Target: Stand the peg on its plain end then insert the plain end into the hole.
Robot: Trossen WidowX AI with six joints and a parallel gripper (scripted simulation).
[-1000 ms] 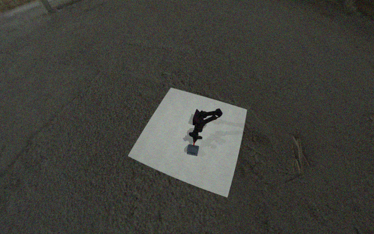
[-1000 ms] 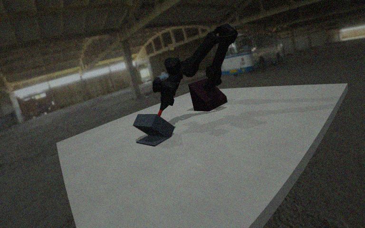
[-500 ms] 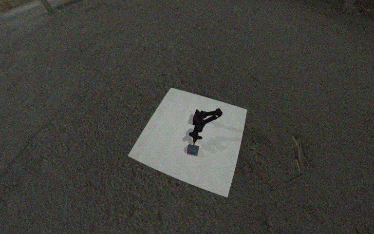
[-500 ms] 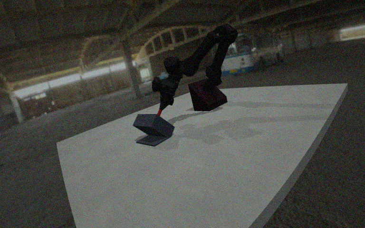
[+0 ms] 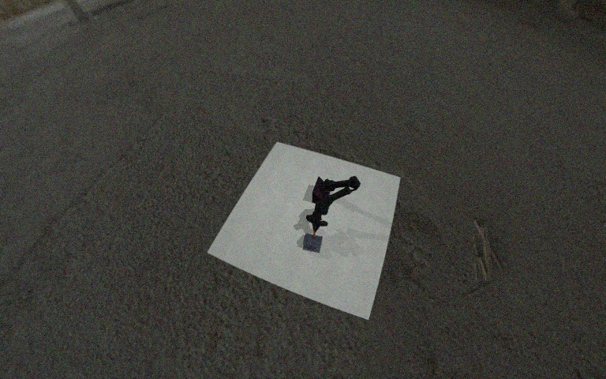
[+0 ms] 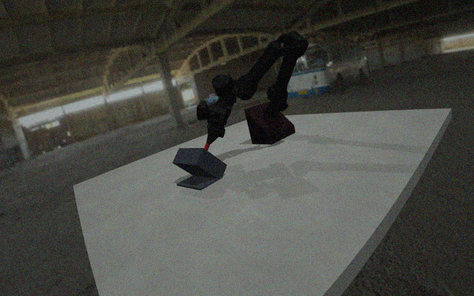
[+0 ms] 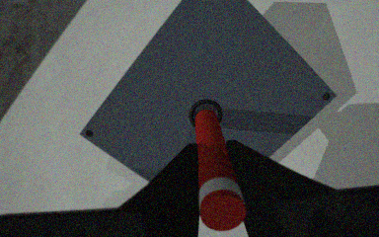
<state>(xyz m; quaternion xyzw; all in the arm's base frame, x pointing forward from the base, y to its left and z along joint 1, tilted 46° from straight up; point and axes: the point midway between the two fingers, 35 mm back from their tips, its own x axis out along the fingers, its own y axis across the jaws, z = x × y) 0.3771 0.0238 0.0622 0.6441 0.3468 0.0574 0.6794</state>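
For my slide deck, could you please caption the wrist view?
The claw grips a red peg, its plain end at the ringed hole in the blue-grey panel.

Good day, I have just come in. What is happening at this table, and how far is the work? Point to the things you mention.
A black robot arm (image 5: 335, 197) (image 6: 260, 68) holds a red peg (image 5: 314, 233) (image 6: 207, 147) (image 7: 213, 153) in its end effector (image 7: 211, 151). The peg's plain end is at the ringed hole (image 7: 206, 103) in the sloped blue-grey panel (image 5: 312, 242) (image 6: 199, 156) (image 7: 168, 84), and its end with the white band (image 7: 220, 186) points away. I cannot tell how deep the peg is, if inside. It is not released yet.
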